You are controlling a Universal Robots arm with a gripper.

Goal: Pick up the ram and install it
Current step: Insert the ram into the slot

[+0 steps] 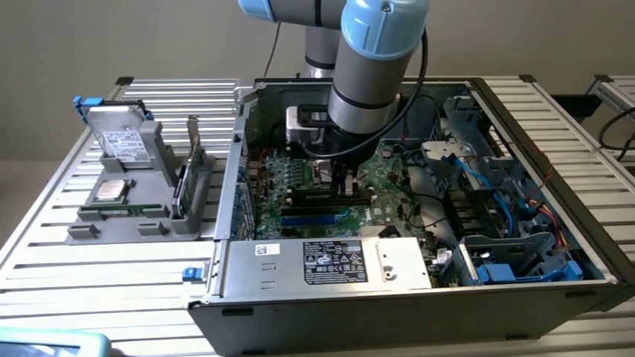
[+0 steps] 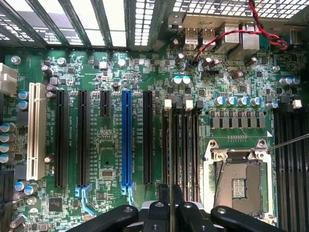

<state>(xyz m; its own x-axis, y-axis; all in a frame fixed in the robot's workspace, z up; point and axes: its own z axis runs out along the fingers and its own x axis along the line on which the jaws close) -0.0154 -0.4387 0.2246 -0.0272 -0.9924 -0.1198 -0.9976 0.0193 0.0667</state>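
Quick rundown, working from the near side in. The silver power supply box (image 1: 328, 262) sits along the near wall of the case (image 1: 397, 321), clear of the action, so no trouble there. Just past it come the expansion slots, with the blue slot (image 2: 126, 140) as the easy landmark, and right beyond those is the bank of memory slots (image 2: 186, 145). That's where the arm (image 1: 369, 74) reaches down. The jaws are pinched narrow on what I read as the ram (image 2: 171, 208). It's held edge-on, so it's just a thin line between them, lined up over the memory slot closest to the expansion slots.

Biggest risk imo is the stick going in slightly skewed. If one end drops ahead of the other, or the notch doesn't match the slot key, pushing harder flexes the board or chews up the contacts. I can't tell from here which way the notch faces. I also can't tell whether the white latches (image 2: 189, 103) at the slot ends are swung open. If they're shut, the stick rides up on them and won't seat.

Second one: you're gripping a thin edge, so the stick can pivot in the jaws under load.

Further back, the open processor socket (image 2: 240, 181) sits just beside the slots. A sideways slip puts the jaws or the stick's corner onto it, and that's an expensive mistake.
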